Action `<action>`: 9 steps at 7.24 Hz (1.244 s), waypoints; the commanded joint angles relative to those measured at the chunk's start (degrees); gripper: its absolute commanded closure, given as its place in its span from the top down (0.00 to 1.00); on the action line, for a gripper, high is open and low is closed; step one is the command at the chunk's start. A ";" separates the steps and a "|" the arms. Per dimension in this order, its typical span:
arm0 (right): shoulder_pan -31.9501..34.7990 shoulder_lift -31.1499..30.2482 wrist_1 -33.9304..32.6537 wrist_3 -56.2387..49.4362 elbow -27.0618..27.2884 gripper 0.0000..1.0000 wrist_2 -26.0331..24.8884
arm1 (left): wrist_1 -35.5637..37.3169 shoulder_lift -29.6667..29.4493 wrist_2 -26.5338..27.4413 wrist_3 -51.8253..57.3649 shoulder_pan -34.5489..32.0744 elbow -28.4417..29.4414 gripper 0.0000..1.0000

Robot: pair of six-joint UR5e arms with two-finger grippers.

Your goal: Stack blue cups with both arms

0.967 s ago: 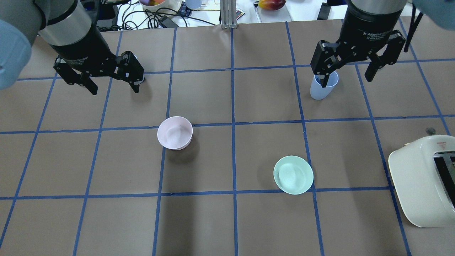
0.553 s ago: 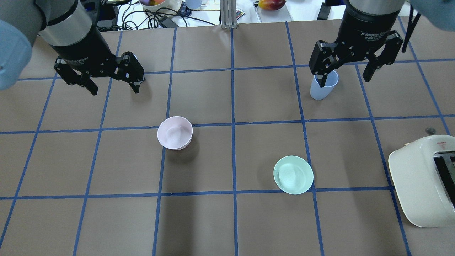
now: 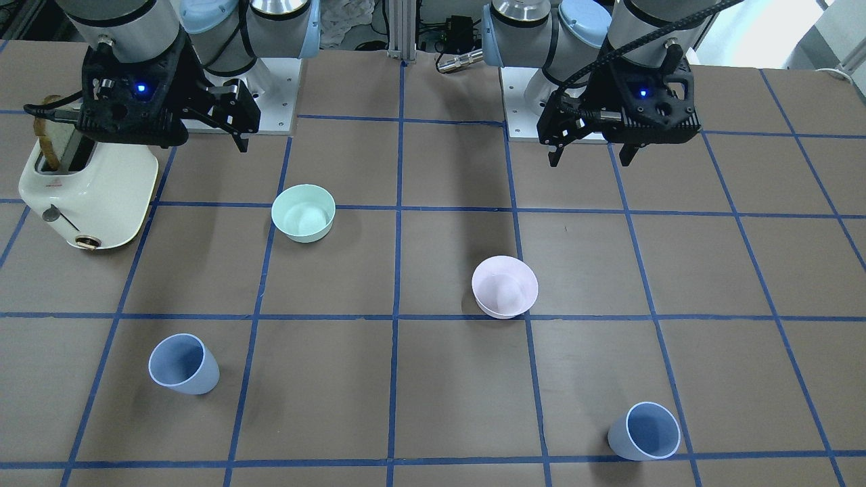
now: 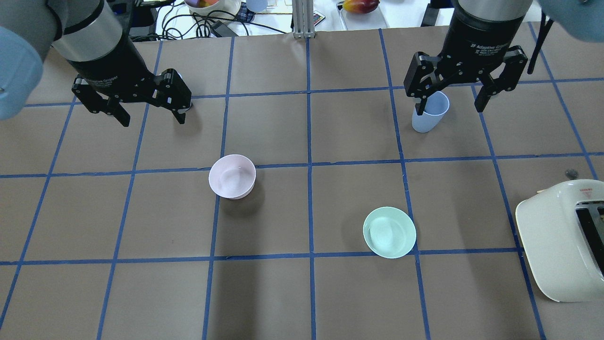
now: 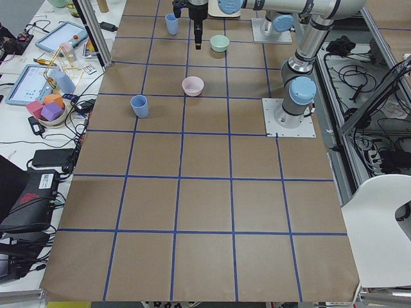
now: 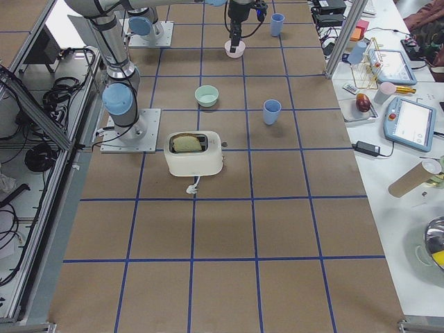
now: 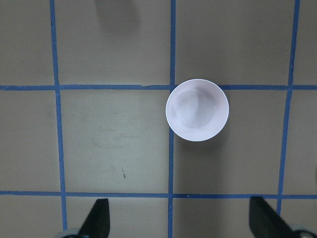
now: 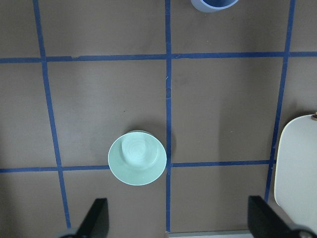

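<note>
fingers spread wide and empty, the black left gripper (image 4: 152, 118) and black right gripper (image 4: 448, 109) hang above the brown paper-covered table (image 4: 264, 212), where two tapered, pale periwinkle-blue plastic tumblers stand upright and well apart, right-side cup (image 3: 184, 365) and left-side cup (image 3: 646, 433).

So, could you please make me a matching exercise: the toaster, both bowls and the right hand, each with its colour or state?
Column A: 1 toaster; 2 bowl nearer the toaster; 3 other bowl; 4 right hand.
Column B: a pale pink; b open, holding nothing; c cream white; d mint green.
Pairs: 1-c, 2-d, 3-a, 4-b.
</note>
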 commanded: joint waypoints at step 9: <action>0.06 3.08 0.06 -0.23 0.65 1.00 -0.04 | 0.52 0.00 0.14 0.44 0.41 -0.70 1.00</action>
